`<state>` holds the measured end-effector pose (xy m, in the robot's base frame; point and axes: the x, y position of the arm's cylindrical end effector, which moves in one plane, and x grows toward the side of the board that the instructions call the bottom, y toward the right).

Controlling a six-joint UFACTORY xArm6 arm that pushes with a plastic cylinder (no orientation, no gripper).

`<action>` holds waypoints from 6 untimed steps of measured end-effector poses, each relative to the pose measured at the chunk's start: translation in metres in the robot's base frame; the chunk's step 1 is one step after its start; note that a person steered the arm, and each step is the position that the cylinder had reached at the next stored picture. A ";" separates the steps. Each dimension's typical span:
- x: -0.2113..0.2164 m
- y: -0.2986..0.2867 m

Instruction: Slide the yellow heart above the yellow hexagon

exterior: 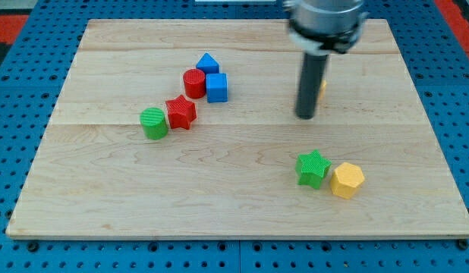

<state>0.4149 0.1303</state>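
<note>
Camera view: yellow heart (322, 86) mostly hidden, touching behind my tip (305, 116); yellow hexagon (347, 180) well below on desk (234, 220). No jaws fitted. Heart likely light, rigid, slippery; push its far flank.

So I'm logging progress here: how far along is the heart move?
Done: nothing visibly. The yellow hexagon sits at the view's lower right beside the green star. In hand: my tip stands by a yellow sliver, presumably the heart, mostly hidden behind the rod. Left: settling it above the hexagon.
</note>
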 end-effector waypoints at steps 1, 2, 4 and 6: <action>-0.022 0.055; -0.033 0.100; -0.037 -0.059; -0.048 -0.032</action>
